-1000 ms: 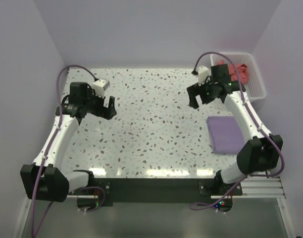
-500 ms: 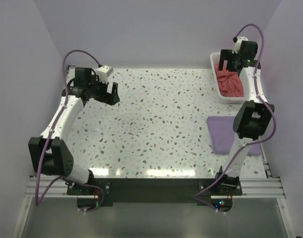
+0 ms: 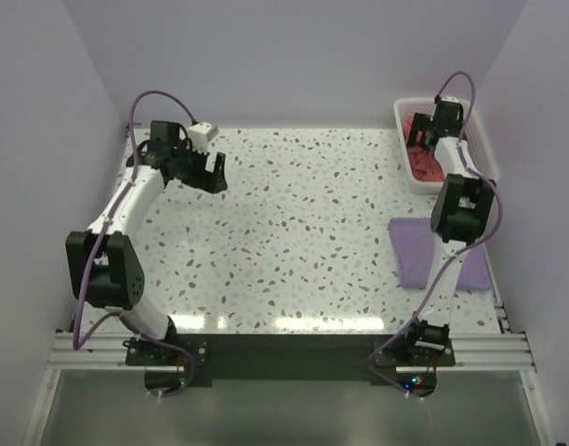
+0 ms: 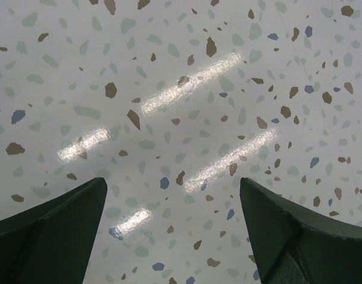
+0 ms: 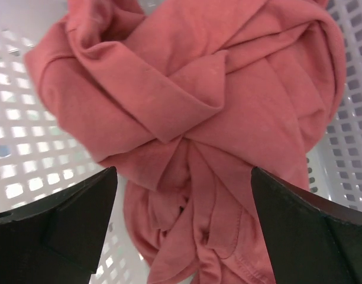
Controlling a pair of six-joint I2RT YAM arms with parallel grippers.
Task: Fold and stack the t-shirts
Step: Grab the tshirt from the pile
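Right wrist view: right gripper, jaws wide and empty, hangs directly above the crumpled salmon-red cloth t-shirt, frame centre, inside the white plastic lattice basket; left gripper, likewise open, stands well apart.

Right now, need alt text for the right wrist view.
A crumpled salmon t-shirt lies bunched in a white lattice basket, filling most of the frame. The right gripper is wide open, its dark fingers at the bottom corners, holding nothing.
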